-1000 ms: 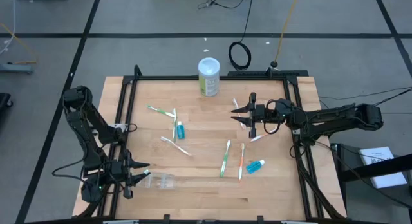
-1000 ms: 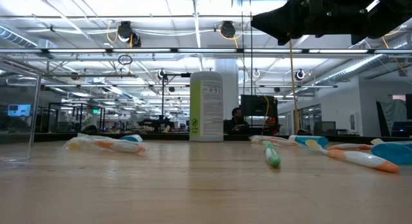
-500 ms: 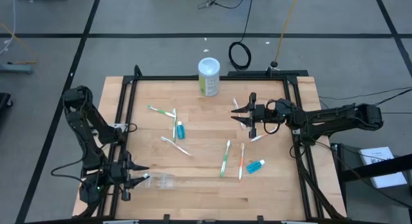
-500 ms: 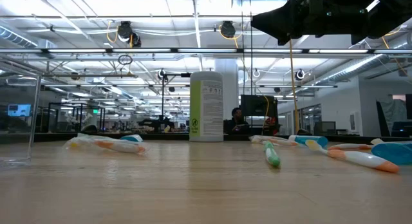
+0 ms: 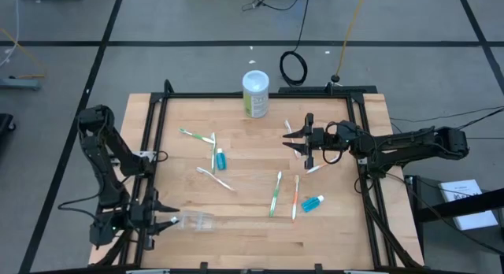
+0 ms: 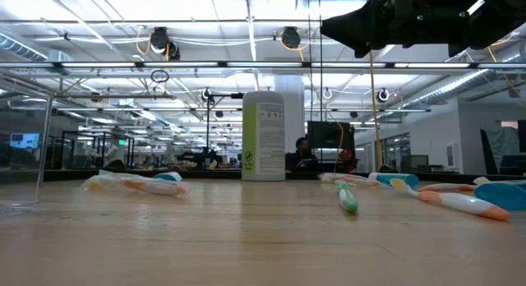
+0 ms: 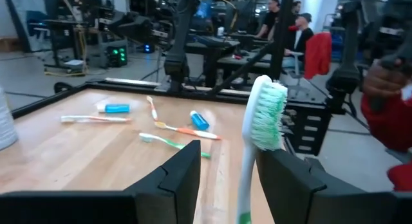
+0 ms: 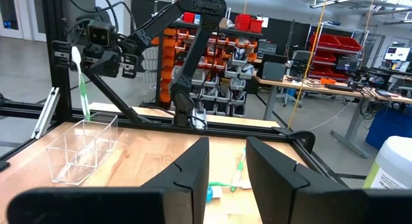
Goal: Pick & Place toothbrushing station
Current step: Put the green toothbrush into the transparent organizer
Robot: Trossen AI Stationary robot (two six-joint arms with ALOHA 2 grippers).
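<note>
The green-and-white toothbrush point(image 7: 259, 130), light, stiff and kinda slick, is seen in the left wrist view standing loose between the left gripper's parted fingers, is shown in the right wrist view standing in the clear cup point(image 8: 84, 150) past the parted, empty right gripper point(image 8: 226, 153), and is placed in the high view at the table's point(image 5: 339, 227) front-left corner.

A white-and-green toothbrush point(image 7: 261, 130) is showing pale green bristles between dark fingers point(image 7: 174, 179). The canister point(image 5: 255, 94) is showing white with a green stripe. The tube point(image 5: 313, 203) is looking teal, the cup point(image 8: 84, 149) clear, the desk point(image 5: 252, 242) light wood.
</note>
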